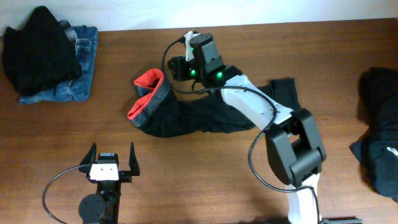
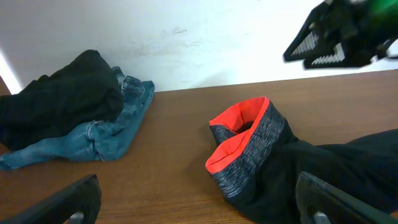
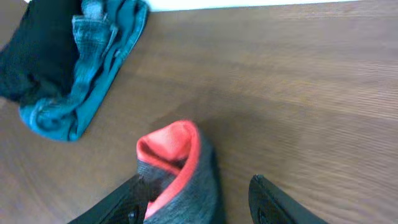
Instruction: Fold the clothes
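A long black trouser-like garment lies across the middle of the table. Its grey waistband with red lining is at its left end. My right gripper is open just behind the waistband. In the right wrist view the waistband lies between its open fingers. My left gripper is open and empty near the front edge. In the left wrist view its fingers frame the waistband. Blue jeans lie under a black garment at the back left.
Another dark garment lies bunched at the right edge. The right arm reaches over the trousers. The right gripper shows at the top right of the left wrist view. A white wall runs behind the table.
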Available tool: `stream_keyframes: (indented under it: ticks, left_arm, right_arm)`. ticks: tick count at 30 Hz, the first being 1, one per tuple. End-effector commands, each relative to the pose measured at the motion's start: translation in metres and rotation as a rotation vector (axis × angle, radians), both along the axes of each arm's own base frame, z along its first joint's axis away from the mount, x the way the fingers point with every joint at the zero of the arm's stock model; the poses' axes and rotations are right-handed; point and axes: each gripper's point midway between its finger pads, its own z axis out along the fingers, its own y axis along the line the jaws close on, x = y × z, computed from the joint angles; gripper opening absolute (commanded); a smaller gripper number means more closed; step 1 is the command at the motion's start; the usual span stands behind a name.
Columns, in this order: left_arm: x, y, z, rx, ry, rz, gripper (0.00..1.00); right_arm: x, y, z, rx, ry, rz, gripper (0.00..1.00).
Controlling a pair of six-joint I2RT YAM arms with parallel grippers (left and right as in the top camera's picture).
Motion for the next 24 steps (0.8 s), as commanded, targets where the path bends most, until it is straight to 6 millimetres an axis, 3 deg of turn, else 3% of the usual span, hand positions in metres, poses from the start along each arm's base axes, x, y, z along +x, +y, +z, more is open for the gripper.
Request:
stream_keyframes:
  ticks: [1,8,14,24]
  left_arm:
    - [0.000,-0.001,-0.001,0.012,0.002,-0.006,0.99]
    - [0.000,-0.001,-0.001,0.012,0.002,-0.006,0.99]
    - [0.000,-0.001,-0.001,0.012,0.001,-0.006,0.99]
    - [0.000,-0.001,-0.001,0.012,0.002,-0.006,0.99]
  right_arm:
    - [-0.015,0.026,-0.017,-0.005,0.016,0.067,0.56]
    - [-0.021,0.037,-0.032,-0.075,-0.002,0.028,0.56]
    - [-0.018,0.032,-0.039,-0.130,-0.021,-0.029,0.56]
    - [-0.016,0.028,-0.068,-0.175,0.007,-0.051,0.56]
